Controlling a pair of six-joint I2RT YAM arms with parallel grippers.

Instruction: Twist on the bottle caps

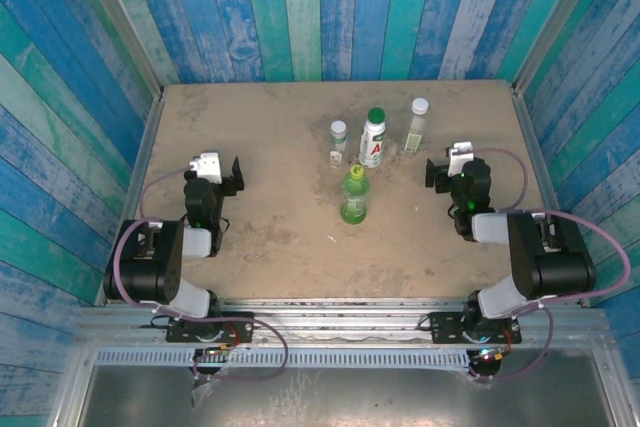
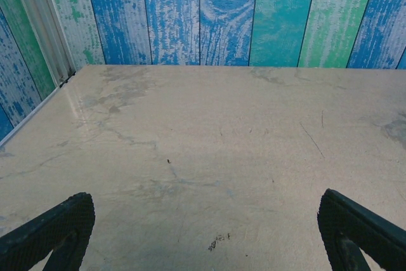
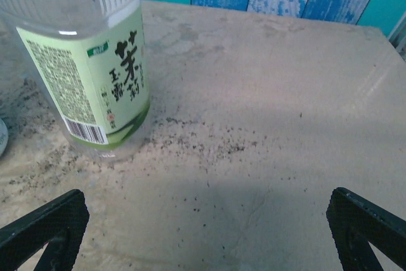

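On the table (image 1: 270, 217), four capped bottles (image 1: 373, 145)

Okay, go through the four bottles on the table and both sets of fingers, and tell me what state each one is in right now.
Translucent green bottle: upright, capped.
White bottle with red-and-green label: upright, capped.
Tall clear bottle: upright, capped.
Short clear bottle: upright, capped.
Left fingers: open, holding nothing.
Right fingers: open, holding nothing.
How tightly any cap is screwed on cannot be told.
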